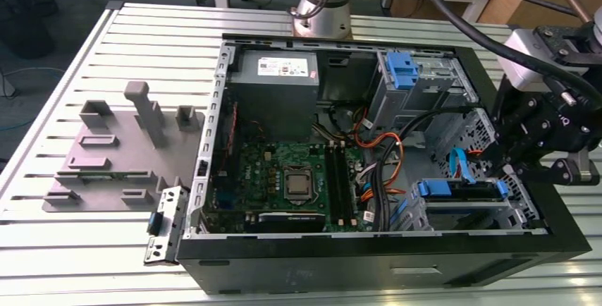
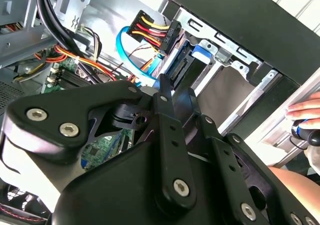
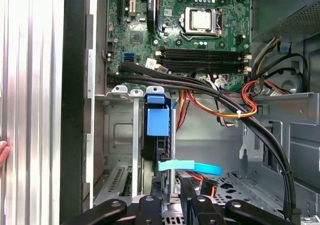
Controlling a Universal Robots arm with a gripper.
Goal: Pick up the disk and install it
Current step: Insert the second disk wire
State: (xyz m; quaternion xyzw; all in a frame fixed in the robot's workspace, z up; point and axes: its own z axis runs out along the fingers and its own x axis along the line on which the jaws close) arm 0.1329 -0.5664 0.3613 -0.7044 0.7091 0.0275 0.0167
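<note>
Where the slatted aluminium table is read from the exterior view's left, entries run as follows.

1. Grey fixture plate with upright posts, at nine o'clock of the computer case, apart from it.
2. Metal bracket with a blue latch, at seven o'clock of the case, just beside its wall.
3. Open black computer case, lying on its side, interior exposed.
4. Grey power supply with a white sticker, at eleven o'clock inside the case.
5. Green motherboard, centre of the case. It carries a filled processor socket and dark memory slots.
6. Orange, red and black cable bundle, running past the board at its three o'clock.
7. Upper drive cage with an upright blue latch piece, at one o'clock inside the case.
8. The disk: flat, dark and silver-grey, with blue plastic rails along its edges. It sits within the lower metal drive cage at four o'clock inside the case. In the first wrist view it stands edge-on with a blue tab on its end, and a light-blue data cable crosses just before it.
9. Black gripper, at three o'clock of the case and over its rim, near the disk. In both wrist views the claw is drawn narrow, its fingers nearly together. Nothing is seen clamped between them.
10. A person's hand on a blue-and-black tool handle, outside the case wall.
</note>
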